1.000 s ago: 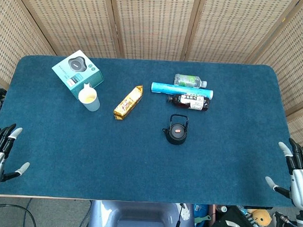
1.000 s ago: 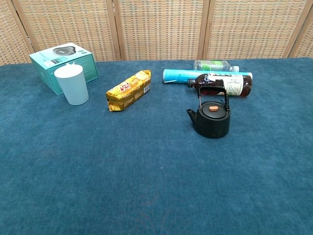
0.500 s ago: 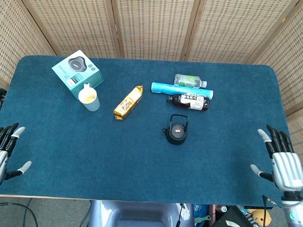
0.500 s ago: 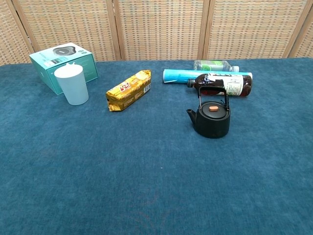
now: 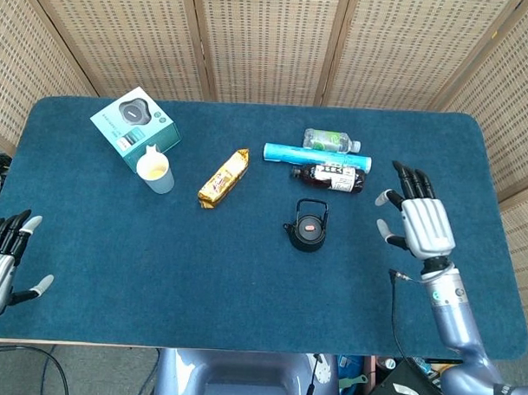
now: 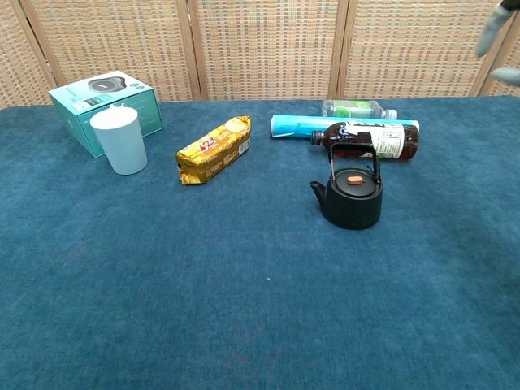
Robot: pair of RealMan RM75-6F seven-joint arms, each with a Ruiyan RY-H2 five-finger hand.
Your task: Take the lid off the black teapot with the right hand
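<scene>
The black teapot (image 5: 308, 231) (image 6: 351, 200) stands upright on the blue cloth, spout to the left, handle raised over it. Its lid (image 5: 310, 224) (image 6: 354, 179) sits in place, with an orange knob on top. My right hand (image 5: 419, 222) hovers open to the right of the teapot, fingers spread and pointing away, well apart from it; in the chest view only blurred fingertips (image 6: 494, 34) show at the top right corner. My left hand (image 5: 3, 262) is open at the table's near left edge.
Behind the teapot lie a dark bottle (image 5: 331, 176), a light-blue tube (image 5: 316, 155) and a clear water bottle (image 5: 332, 141). A gold snack packet (image 5: 225, 177), a pale cup (image 5: 156, 171) and a teal box (image 5: 134, 129) are further left. Wicker screens stand behind the table.
My right hand has left the table's near right edge and moved forward and left, toward the teapot. The left hand has barely shifted. The teapot and lid have not moved.
</scene>
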